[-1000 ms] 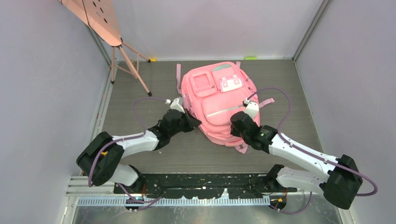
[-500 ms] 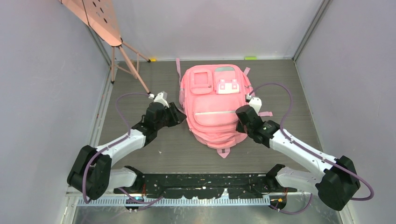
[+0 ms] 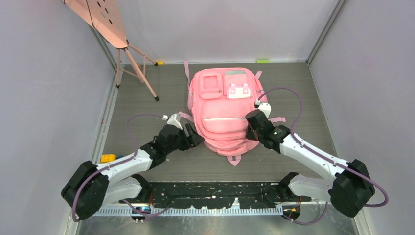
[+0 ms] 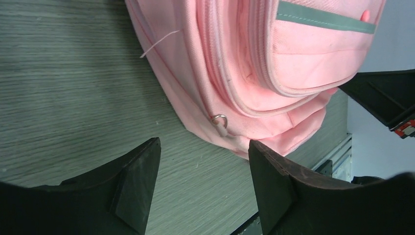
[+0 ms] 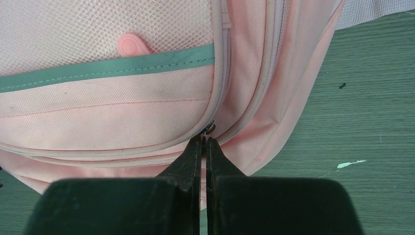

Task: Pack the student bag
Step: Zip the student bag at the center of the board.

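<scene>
The student bag [image 3: 225, 110] lies flat on the table, a pink backpack with its front pockets up and its grey top trim at the far end. My left gripper [image 3: 194, 139] is open beside the bag's near-left corner, with nothing between its fingers. In the left wrist view the open left gripper [image 4: 204, 145] faces the bag [image 4: 254, 58] and a small metal zipper ring [image 4: 219, 119] just ahead of it. My right gripper [image 3: 251, 129] is at the bag's right side. Seen from its wrist, the right gripper [image 5: 205, 139] is shut on a zipper pull [image 5: 210, 128] of the bag [image 5: 107, 117].
A pink board on thin legs [image 3: 139, 71] stands at the far left. A small yellow object [image 3: 107, 158] lies by the left wall. Grey walls close in the table on three sides. The black base rail [image 3: 210, 188] runs along the near edge.
The left gripper opened and let go of the bag's left edge, swung out left, then came in at the near-left corner. The bag turned from tilted to straight. The right gripper stayed shut.
</scene>
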Tool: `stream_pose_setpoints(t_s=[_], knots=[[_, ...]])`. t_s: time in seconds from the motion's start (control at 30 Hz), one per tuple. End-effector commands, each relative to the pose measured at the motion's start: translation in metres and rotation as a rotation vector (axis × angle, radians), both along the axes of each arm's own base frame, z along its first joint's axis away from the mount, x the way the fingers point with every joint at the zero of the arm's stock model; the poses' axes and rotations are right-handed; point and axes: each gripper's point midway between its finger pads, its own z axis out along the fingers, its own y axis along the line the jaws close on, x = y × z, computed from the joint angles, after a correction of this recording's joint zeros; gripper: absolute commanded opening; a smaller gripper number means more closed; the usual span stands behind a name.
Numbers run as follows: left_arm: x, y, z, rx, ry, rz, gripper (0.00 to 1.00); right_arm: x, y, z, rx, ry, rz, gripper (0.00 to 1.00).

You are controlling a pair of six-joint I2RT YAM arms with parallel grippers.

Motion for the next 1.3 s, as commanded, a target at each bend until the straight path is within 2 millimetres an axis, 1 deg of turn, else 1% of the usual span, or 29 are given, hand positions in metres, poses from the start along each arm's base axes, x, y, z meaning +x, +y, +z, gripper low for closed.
stream_pose_setpoints(t_s=[0.0,0.13,0.27,0.3,0.4,0.47,0.5,0.53,0.57,0.6,0.63,0.77,0.87,0.9,1.03,1.1,1.13,1.17,1.2,1.23,1.27], knots=[[0.016,-0.013,0.021,-0.081,-0.068,0.064,0.69,0.012,0.015,0.011,0.056,-0.049,0.028,0.0],[0.018,-0.024,0.018,-0.102,-0.059,0.057,0.69,0.01,0.014,0.01,0.057,-0.047,0.027,0.0],[0.015,-0.038,0.008,-0.095,-0.032,0.034,0.69,0.009,0.009,0.012,0.045,-0.051,0.015,0.0],[0.014,-0.041,0.006,-0.102,-0.027,0.028,0.63,0.009,0.008,0.014,0.045,-0.058,0.011,0.0],[0.013,-0.05,0.003,-0.135,-0.023,0.013,0.33,0.009,0.0,0.019,0.021,-0.078,-0.012,0.0],[0.014,-0.047,0.005,-0.144,-0.033,0.031,0.09,0.009,-0.01,0.021,-0.02,-0.087,-0.034,0.0],[0.014,-0.041,0.005,-0.136,-0.041,0.048,0.01,0.011,-0.015,0.025,-0.04,-0.102,-0.052,0.01],[0.014,-0.035,0.008,-0.126,-0.051,0.064,0.0,0.009,-0.021,0.025,-0.061,-0.1,-0.06,0.0],[0.013,-0.026,0.003,-0.085,-0.044,0.077,0.0,0.009,-0.028,0.025,-0.092,-0.103,-0.074,0.0],[0.014,-0.02,0.009,-0.075,-0.059,0.09,0.0,0.009,-0.031,0.027,-0.103,-0.11,-0.084,0.0],[0.012,-0.009,0.006,-0.028,-0.053,0.096,0.0,0.01,-0.038,0.028,-0.125,-0.117,-0.103,0.0],[0.008,0.029,0.009,0.06,-0.054,0.114,0.0,0.011,-0.057,0.031,-0.176,-0.125,-0.149,0.0],[0.005,0.052,0.014,0.076,-0.041,0.088,0.0,0.018,-0.061,0.035,-0.178,-0.141,-0.153,0.0],[0.002,0.059,0.013,0.089,-0.023,0.072,0.0,0.021,-0.061,0.037,-0.176,-0.149,-0.147,0.0],[-0.005,0.079,0.014,0.158,-0.002,0.027,0.0,0.038,-0.061,0.041,-0.193,-0.173,-0.114,0.0],[-0.007,0.082,0.015,0.172,-0.001,0.003,0.0,0.047,-0.063,0.041,-0.201,-0.178,-0.094,0.0],[-0.008,0.084,0.014,0.177,0.005,-0.007,0.0,0.051,-0.06,0.038,-0.19,-0.17,-0.079,0.0],[-0.008,0.084,0.013,0.179,0.012,-0.017,0.0,0.057,-0.063,0.04,-0.189,-0.184,-0.08,0.0],[-0.008,0.084,0.012,0.18,0.017,-0.025,0.0,0.061,-0.06,0.036,-0.182,-0.174,-0.062,0.0],[-0.009,0.084,0.012,0.179,0.023,-0.032,0.0,0.067,-0.062,0.035,-0.188,-0.178,-0.059,0.0],[-0.008,0.083,0.011,0.178,0.025,-0.037,0.0,0.07,-0.061,0.036,-0.184,-0.181,-0.051,0.0]])
